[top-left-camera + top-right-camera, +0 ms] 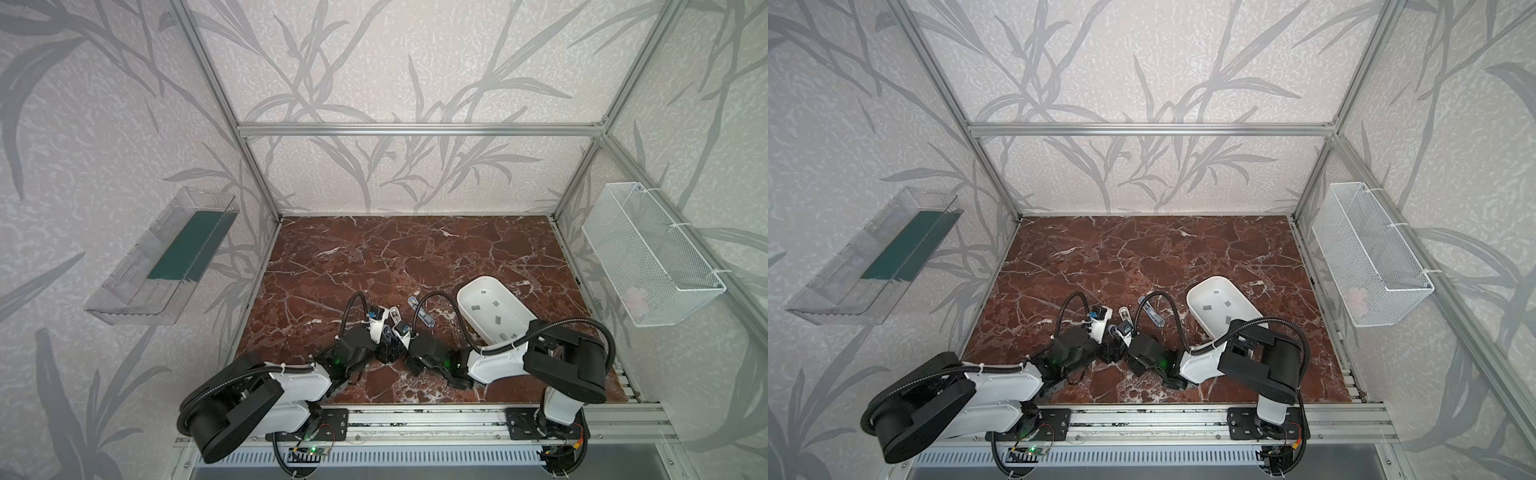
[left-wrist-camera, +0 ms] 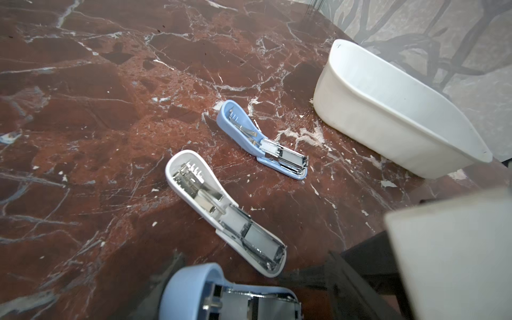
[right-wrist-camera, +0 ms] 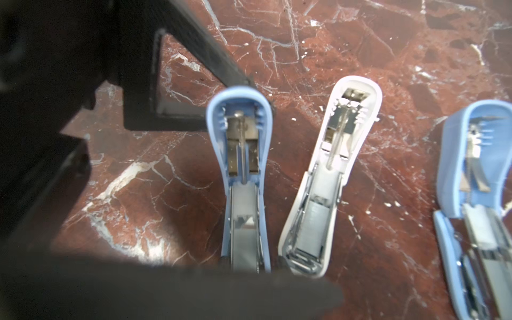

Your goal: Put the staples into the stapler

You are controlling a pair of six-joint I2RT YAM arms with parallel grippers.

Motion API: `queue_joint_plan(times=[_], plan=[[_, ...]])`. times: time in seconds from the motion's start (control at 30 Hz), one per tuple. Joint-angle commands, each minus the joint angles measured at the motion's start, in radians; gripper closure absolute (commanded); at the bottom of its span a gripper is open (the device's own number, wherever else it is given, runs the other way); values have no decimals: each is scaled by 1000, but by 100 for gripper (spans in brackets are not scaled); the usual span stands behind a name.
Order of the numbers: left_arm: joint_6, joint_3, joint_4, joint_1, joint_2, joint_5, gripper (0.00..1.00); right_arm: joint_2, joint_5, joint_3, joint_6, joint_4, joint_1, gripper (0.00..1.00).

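No legible text, brand, number or sign in any view.
- Blue stapler (image 3: pixel 243 166), white stapler (image 3: pixel 329 180) and second blue stapler (image 2: pixel 263 141): shells plain; the metal inside is too blurred for fine print.
- White tub (image 2: pixel 388 110) and the staples (image 1: pixel 476 308) in it: no print to be read.
- Wire basket (image 1: pixel 652 253) and clear bin (image 1: pixel 162 257) on the walls: no labels legible.
- Small circuit board (image 1: pixel 309 449) at the front rail: too small to read.
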Motion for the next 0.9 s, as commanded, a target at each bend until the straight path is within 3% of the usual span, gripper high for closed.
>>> queue_joint_plan(times=[0.0,0.2,0.63,0.87], plan=[[3,27,-46,-5,-32,41,18,-38,16,-23,11,14,-3,70],[-32,18,50,-4,27,109,18,-98,5,-67,34,36,-12,69],[-24,46,58,-5,74,110,19,-240,-23,-240,42,56,-15,69],[-14,70,29,-6,67,125,19,-165,-111,-224,50,103,-14,75]])
